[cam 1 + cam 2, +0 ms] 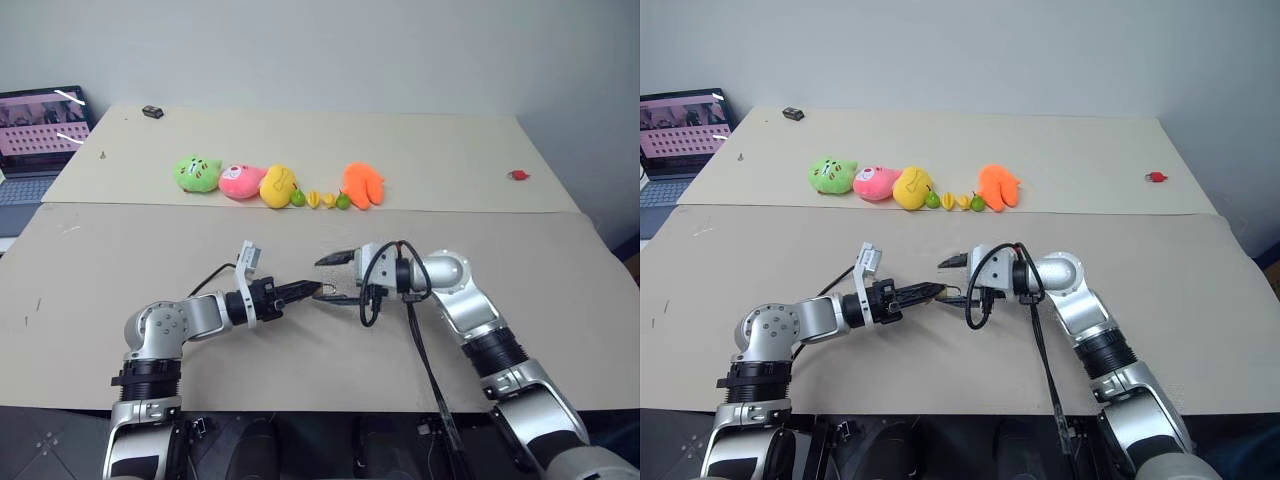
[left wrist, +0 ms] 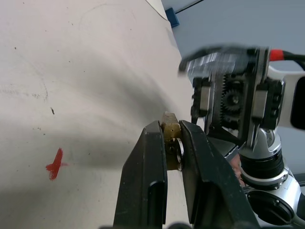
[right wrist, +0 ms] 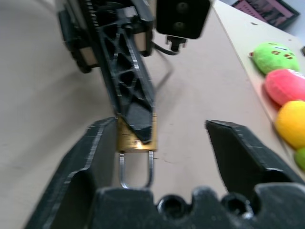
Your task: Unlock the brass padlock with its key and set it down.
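The padlock point(image 3: 137, 138) is held above the table point(image 1: 300, 390) in the closed left gripper point(image 2: 167, 143), its long axis aimed shackle-first at the right gripper point(image 3: 157, 143), whose wide-open, empty jaws are set either side of it.

the brass padlock point(image 3: 137, 138) is a small gold-coloured block with a thin silvery shackle loop, pinched in the left claw point(image 2: 172, 143), lifted off the bench, near mid-frame in the head views.
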Tool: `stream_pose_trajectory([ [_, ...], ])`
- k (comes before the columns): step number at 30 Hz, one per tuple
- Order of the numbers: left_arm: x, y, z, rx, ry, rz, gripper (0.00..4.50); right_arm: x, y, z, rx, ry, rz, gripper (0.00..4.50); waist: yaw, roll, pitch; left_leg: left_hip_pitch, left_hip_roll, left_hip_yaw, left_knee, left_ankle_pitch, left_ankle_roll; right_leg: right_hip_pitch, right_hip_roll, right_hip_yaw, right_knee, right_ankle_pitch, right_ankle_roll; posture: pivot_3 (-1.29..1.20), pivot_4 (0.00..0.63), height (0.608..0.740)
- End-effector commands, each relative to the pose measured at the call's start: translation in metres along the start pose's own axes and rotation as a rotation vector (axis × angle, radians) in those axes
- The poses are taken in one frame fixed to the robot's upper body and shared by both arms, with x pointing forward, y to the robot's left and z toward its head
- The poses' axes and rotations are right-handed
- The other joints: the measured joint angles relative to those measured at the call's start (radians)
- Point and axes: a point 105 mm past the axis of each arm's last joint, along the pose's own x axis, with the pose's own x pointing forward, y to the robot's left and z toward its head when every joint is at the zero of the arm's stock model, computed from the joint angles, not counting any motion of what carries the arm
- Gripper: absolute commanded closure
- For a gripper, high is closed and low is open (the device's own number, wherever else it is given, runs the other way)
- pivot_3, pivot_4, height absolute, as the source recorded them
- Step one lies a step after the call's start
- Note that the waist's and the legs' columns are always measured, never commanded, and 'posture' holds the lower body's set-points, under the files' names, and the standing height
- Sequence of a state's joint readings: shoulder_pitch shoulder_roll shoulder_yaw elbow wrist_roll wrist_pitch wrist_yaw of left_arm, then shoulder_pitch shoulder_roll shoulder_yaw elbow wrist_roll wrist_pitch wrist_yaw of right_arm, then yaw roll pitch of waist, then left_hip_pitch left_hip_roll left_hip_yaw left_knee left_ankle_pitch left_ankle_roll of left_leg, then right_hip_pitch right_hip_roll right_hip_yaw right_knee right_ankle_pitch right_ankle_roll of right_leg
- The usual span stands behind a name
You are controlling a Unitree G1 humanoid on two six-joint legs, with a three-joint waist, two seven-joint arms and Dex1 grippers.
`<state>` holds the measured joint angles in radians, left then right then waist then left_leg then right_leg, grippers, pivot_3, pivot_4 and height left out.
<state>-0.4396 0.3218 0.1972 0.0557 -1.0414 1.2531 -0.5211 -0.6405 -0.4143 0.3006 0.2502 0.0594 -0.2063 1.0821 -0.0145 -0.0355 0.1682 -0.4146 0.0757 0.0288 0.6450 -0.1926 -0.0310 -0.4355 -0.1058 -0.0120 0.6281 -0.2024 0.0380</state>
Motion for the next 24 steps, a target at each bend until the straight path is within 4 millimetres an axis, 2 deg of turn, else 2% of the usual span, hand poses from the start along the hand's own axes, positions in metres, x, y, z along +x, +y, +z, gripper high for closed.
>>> stream_pose_trajectory([
  [1, 0.001, -0.013, 0.005, 0.026, -0.012, -0.053, 4.49, -0.008, 0.001, -0.001, -0.011, 0.015, 0.018, 0.05, 0.0, 0.0, 0.0, 0.0, 0.0, 0.0, 0.0, 0.0, 0.0, 0.0, 0.0, 0.0, 0.0, 0.0, 0.0, 0.0, 0.15, 0.722],
  [3, -0.006, -0.015, 0.006, 0.028, -0.015, -0.064, 4.49, -0.021, 0.0, -0.005, 0.051, 0.02, 0.023, 0.05, 0.001, 0.0, 0.0, 0.0, 0.0, 0.0, 0.0, 0.0, 0.0, 0.0, 0.0, 0.0, 0.0, 0.0, 0.0, 0.0, 0.15, 0.722],
  [6, -0.02, -0.013, 0.009, 0.029, -0.027, -0.055, 4.49, -0.041, -0.015, -0.014, 0.147, 0.04, -0.041, 0.05, -0.001, 0.0, 0.0, 0.0, 0.0, 0.0, 0.0, 0.0, 0.0, 0.0, 0.0, 0.0, 0.0, 0.0, 0.0, 0.0, 0.15, 0.722],
  [10, -0.031, -0.012, 0.016, 0.031, -0.057, -0.048, 4.49, -0.052, -0.024, -0.004, 0.152, 0.001, -0.064, 1.25, -0.004, 0.0, 0.0, 0.0, 0.0, 0.0, 0.0, 0.0, 0.0, 0.0, 0.0, 0.0, 0.0, 0.0, 0.0, 0.0, 0.15, 0.722],
  [13, -0.033, -0.015, 0.022, 0.03, -0.084, -0.056, 4.49, -0.051, -0.017, -0.001, 0.156, -0.008, -0.026, 2.22, -0.004, 0.0, 0.0, 0.0, 0.0, 0.0, 0.0, 0.0, 0.0, 0.0, 0.0, 0.0, 0.0, 0.0, 0.0, 0.0, 0.15, 0.722],
  [14, -0.033, -0.017, 0.023, 0.026, -0.093, -0.067, 4.49, -0.049, -0.014, -0.002, 0.156, -0.002, -0.017, 2.64, -0.003, 0.0, 0.0, 0.0, 0.0, 0.0, 0.0, 0.0, 0.0, 0.0, 0.0, 0.0, 0.0, 0.0, 0.0, 0.0, 0.15, 0.722],
  [16, -0.032, -0.019, 0.024, 0.021, -0.101, -0.082, 4.49, -0.045, -0.01, -0.004, 0.156, 0.005, -0.005, 3.18, 0.0, 0.0, 0.0, 0.0, 0.0, 0.0, 0.0, 0.0, 0.0, 0.0, 0.0, 0.0, 0.0, 0.0, 0.0, 0.0, 0.15, 0.722],
  [17, -0.031, -0.02, 0.023, 0.021, -0.099, -0.087, 4.49, -0.042, -0.007, -0.004, 0.151, 0.008, 0.007, 3.64, 0.0, 0.0, 0.0, 0.0, 0.0, 0.0, 0.0, 0.0, 0.0, 0.0, 0.0, 0.0, 0.0, 0.0, 0.0, 0.0, 0.15, 0.722],
  [18, -0.029, -0.021, 0.022, 0.021, -0.097, -0.09, 4.49, -0.039, -0.005, -0.004, 0.148, 0.009, 0.016, 3.86, 0.0, 0.0, 0.0, 0.0, 0.0, 0.0, 0.0, 0.0, 0.0, 0.0, 0.0, 0.0, 0.0, 0.0, 0.0, 0.0, 0.15, 0.722],
  [19, -0.028, -0.021, 0.02, 0.019, -0.096, -0.09, 4.49, -0.035, -0.005, -0.005, 0.147, 0.015, 0.019, 4.35, 0.0, 0.0, 0.0, 0.0, 0.0, 0.0, 0.0, 0.0, 0.0, 0.0, 0.0, 0.0, 0.0, 0.0, 0.0, 0.0, 0.15, 0.722],
  [22, -0.025, -0.019, 0.018, 0.01, -0.097, -0.091, 4.49, -0.028, -0.006, -0.002, 0.148, 0.026, 0.038, 4.43, 0.0, 0.0, 0.0, 0.0, 0.0, 0.0, 0.0, 0.0, 0.0, 0.0, 0.0, 0.0, 0.0, 0.0, 0.0, 0.0, 0.15, 0.722],
  [24, -0.023, -0.019, 0.016, 0.003, -0.093, -0.095, 4.49, -0.025, -0.01, 0.014, 0.168, -0.038, 0.045, 4.43, 0.0, 0.0, 0.0, 0.0, 0.0, 0.0, 0.0, 0.0, 0.0, 0.0, 0.0, 0.0, 0.0, 0.0, 0.0, 0.0, 0.15, 0.722],
])
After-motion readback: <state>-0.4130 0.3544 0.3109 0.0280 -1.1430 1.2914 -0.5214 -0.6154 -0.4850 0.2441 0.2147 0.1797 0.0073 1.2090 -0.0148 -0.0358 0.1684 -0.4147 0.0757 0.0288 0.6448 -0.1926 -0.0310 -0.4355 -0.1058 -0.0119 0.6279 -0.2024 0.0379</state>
